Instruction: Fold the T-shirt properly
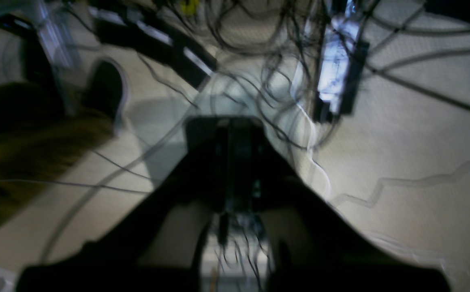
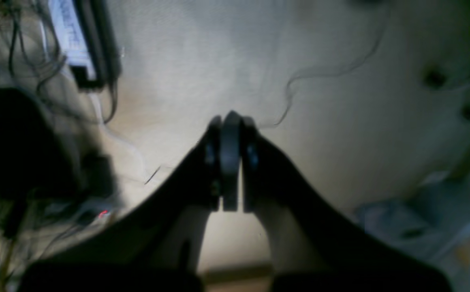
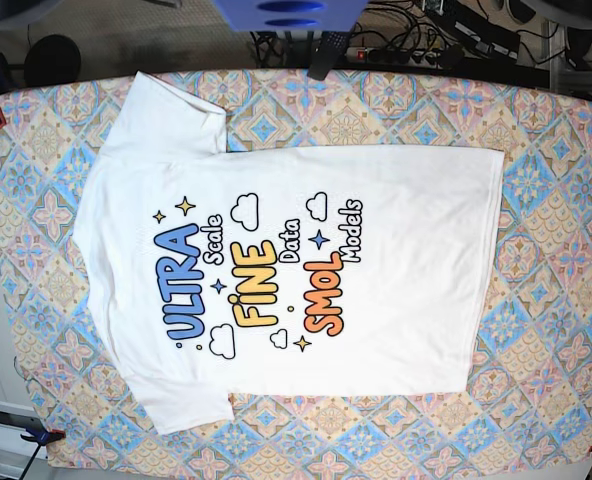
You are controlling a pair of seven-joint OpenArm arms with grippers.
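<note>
Base shows T-shirt flat; wrist views only floor

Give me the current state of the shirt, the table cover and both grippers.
T-shirt: spread flat, unfolded, print up.
Patterned tablecloth: flat, lying under the shirt.
Left gripper: shut, empty, off the table, over floor cables.
Right gripper: shut, empty, off the table, over bare floor.
</note>
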